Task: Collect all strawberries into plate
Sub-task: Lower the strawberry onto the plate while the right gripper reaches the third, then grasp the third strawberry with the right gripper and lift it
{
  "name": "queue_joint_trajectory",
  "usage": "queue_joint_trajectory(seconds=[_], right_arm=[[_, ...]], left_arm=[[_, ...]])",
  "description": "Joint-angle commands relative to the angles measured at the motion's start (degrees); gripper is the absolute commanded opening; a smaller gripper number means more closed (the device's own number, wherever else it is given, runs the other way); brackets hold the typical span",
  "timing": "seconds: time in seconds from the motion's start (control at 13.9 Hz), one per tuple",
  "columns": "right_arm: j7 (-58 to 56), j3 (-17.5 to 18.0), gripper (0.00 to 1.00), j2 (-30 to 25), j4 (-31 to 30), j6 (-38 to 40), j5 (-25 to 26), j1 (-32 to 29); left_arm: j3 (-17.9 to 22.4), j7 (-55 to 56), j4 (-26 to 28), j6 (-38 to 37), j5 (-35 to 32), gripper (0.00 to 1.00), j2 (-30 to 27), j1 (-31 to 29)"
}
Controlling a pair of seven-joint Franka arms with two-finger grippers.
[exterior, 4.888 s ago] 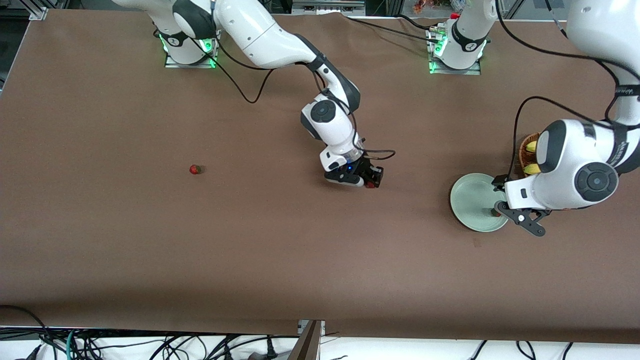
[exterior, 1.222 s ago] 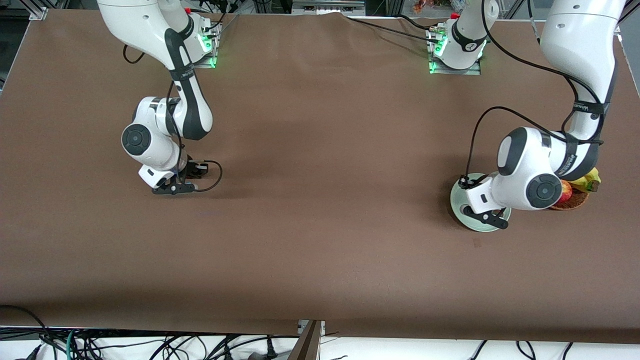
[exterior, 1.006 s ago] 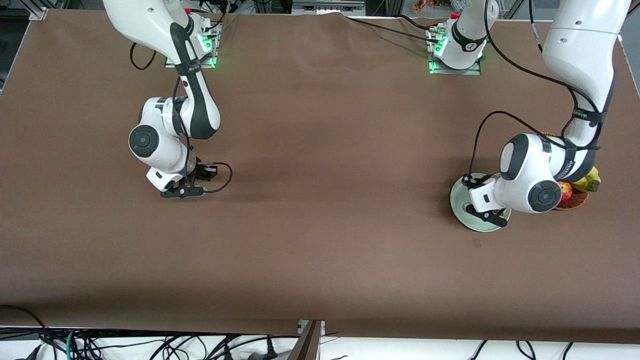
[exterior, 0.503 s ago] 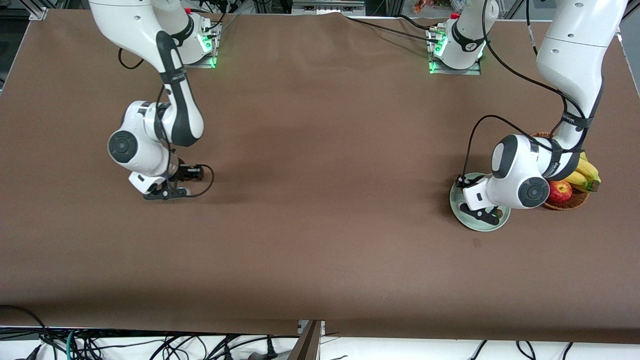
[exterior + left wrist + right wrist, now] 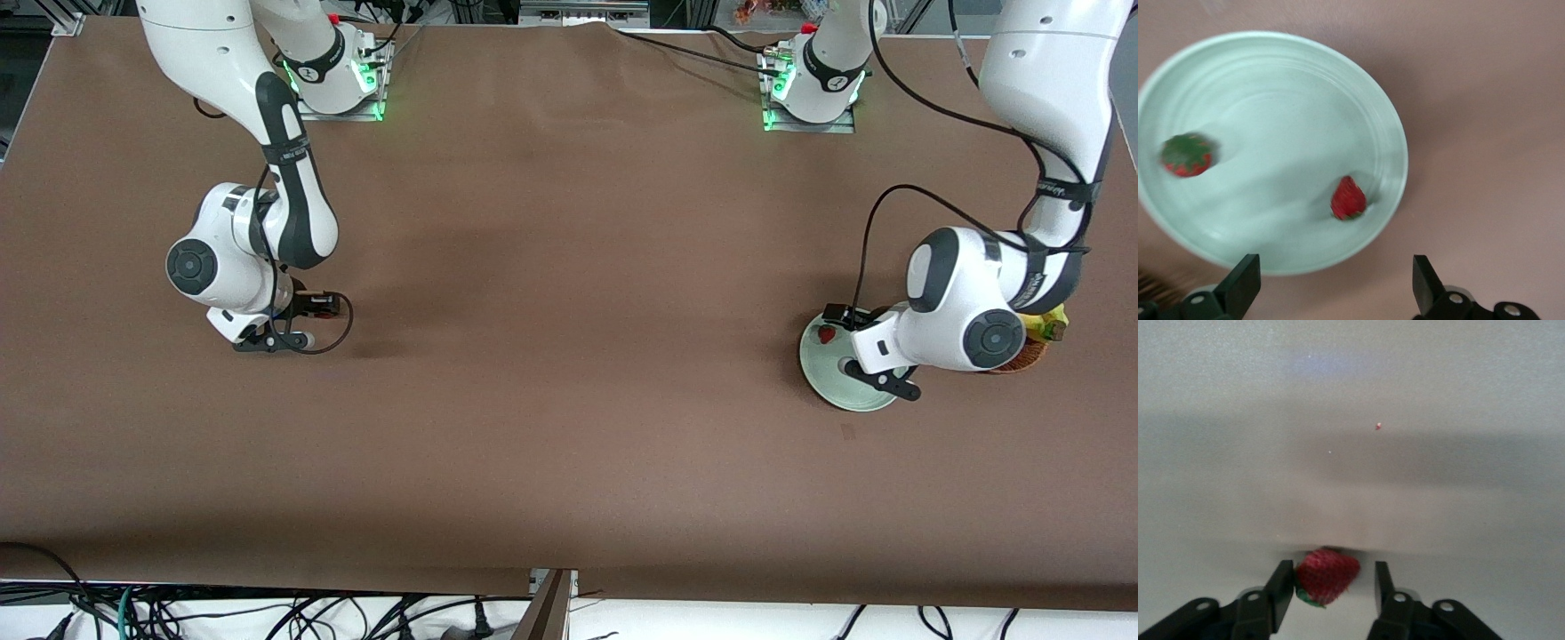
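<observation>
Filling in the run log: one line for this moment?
left gripper: open over plate | plate: two strawberries | right gripper: around third strawberry

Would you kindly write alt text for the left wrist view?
Two strawberries, one and another, lie apart in a pale green plate on the brown table. The left gripper hangs open above the plate's edge.

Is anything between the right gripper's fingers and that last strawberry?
Nothing visible. The strawberry sits on bare table between the right gripper's open fingers, against one and apart from the other.
</observation>
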State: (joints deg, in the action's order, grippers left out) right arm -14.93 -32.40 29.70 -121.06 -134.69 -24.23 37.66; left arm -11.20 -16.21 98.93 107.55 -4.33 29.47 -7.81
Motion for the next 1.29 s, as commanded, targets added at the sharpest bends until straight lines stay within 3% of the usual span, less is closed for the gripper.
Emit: queue_joint_trajectory(seconds=[0.0, 0.22, 0.5, 0.72, 0.93, 1.22], right_arm=[[-1.4, 0.3, 0.52, 1.0, -0.2, -0.9, -3.4, 0.1], [-2.4, 0.3, 0.44, 1.2, -0.4, -1.2, -3.8, 0.0], [-2.3, 0.3, 0.14, 0.5, -0.1, -0.1, -3.9, 0.4], [-0.5, 0.4, 0.11, -0.4, 3.6, 4.0, -3.9, 1.2], [11.4, 0.8, 0.11, 1.5, 15.7, 11.5, -3.9, 5.7], [34.6, 10.7, 0.12, 12.6, 36.8, 11.0, -3.8, 7.3]], left_arm=[[-0.9, -0.1, -7.3, -8.5, -0.4, 1.0, -0.8, 0.0], [-3.4, 0.6, -14.5, -15.5, -0.3, 1.0, -2.3, 0.2], [-6.6, 4.9, -15.9, -17.6, -0.3, 1.0, -8.2, 0.2], [-7.8, 8.3, -15.9, -19.1, 0.3, 1.0, -12.4, 0.2], [-7.9, 8.4, -15.8, -20.8, 0.5, 1.0, -13.8, 0.1], [-7.9, 8.8, -15.8, -20.5, 0.6, 1.0, -13.5, 0.3]])
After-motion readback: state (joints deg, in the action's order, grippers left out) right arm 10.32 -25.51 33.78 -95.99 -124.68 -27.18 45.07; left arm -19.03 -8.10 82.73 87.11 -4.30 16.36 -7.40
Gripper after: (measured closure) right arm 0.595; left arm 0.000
